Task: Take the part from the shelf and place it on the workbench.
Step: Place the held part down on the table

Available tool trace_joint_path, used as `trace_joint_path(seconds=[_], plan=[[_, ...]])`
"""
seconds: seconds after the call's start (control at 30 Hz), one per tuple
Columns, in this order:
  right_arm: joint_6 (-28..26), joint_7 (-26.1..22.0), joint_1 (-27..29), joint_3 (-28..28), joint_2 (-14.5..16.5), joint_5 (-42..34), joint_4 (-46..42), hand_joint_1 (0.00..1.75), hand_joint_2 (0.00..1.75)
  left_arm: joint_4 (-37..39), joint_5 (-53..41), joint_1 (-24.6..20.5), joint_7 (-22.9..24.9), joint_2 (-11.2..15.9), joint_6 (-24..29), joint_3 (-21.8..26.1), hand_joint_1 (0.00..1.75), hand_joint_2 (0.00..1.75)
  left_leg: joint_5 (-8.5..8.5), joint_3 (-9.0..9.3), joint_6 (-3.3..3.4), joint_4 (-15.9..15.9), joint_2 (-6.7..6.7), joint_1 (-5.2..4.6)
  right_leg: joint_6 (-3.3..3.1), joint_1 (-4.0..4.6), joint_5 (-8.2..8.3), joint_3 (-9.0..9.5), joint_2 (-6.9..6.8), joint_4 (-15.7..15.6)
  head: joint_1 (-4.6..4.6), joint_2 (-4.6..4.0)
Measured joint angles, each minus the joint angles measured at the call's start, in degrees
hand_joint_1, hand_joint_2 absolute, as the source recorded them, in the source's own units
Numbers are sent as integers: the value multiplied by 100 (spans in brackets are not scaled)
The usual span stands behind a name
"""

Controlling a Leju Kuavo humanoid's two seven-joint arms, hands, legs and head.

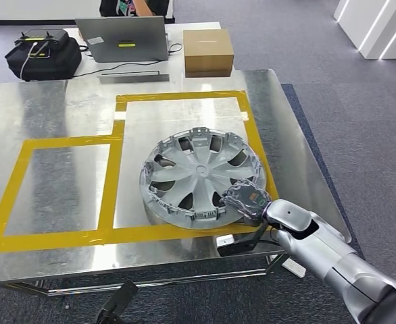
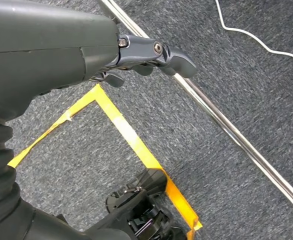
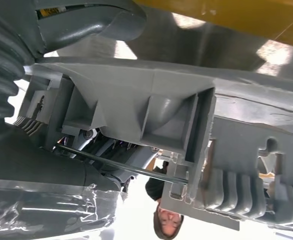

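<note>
1. The part, a grey wheel cover (image 1: pixel 202 177), already lies flat on the metal counter (image 1: pixel 58 108), inside the larger yellow-taped rectangle (image 1: pixel 186 96), toward that rectangle's 5 o'clock corner.
2. The right hand (image 1: pixel 246 200) sits on the cover's rim at about 4 o'clock, fingers over the top edge. In the right wrist view the thumb (image 3: pixel 96 20) lies on one side of the rim's ribbed underside (image 3: pixel 167 115) and darker fingers on the other, so I judge it is gripping the rim.
3. The left hand (image 2: pixel 152 55) hangs low over the carpet, fingers loosely extended and holding nothing.
4. Judged from this, carrying and setting down look done. What seems left is for the right hand to let go and draw back toward 5 o'clock without dragging the cover.
5. A laptop (image 1: pixel 121 37) and cardboard box (image 1: pixel 208 50) stand at the far edge, around 12 o'clock, well apart from the cover.
</note>
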Motion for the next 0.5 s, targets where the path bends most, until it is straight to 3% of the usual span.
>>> trace_joint_path(seconds=[0.5], plan=[[35, 2, 5, 121, -1, 0, -148, 175, 175, 0, 15, -2, 24, 0, 0, -14, 0, 175, 0, -2, 0, -4, -1, 0, 0, 0, 0, -2, 0, 0, 1, 0]])
